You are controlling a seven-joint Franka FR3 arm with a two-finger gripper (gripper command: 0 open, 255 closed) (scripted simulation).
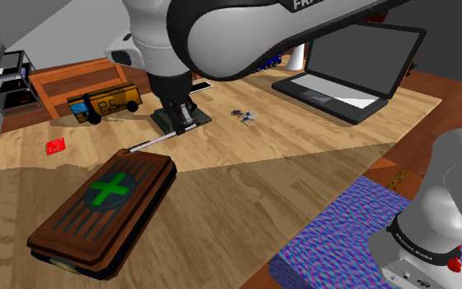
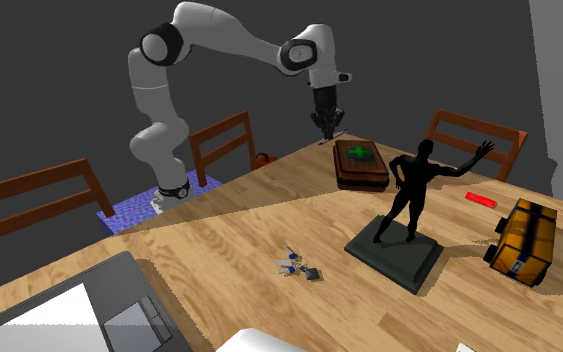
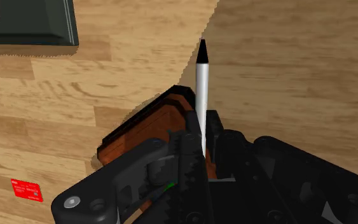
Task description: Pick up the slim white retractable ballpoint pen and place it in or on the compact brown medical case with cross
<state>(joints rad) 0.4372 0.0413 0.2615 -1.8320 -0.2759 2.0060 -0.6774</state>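
The slim white pen with a black tip is clasped at one end between the black fingers of my gripper. It sticks out roughly level over the wooden table. The brown case with a green cross on its lid lies flat near the table's front in the shoulder view. My gripper hangs over the end of the case, and that end lies right beneath the fingers. In the shoulder view the pen is a thin pale line just past the case's far end.
A black figure statue stands on a dark base beyond the case. An orange toy truck, a small red card, a cluster of keys and an open laptop share the table. Wooden chairs line its edges.
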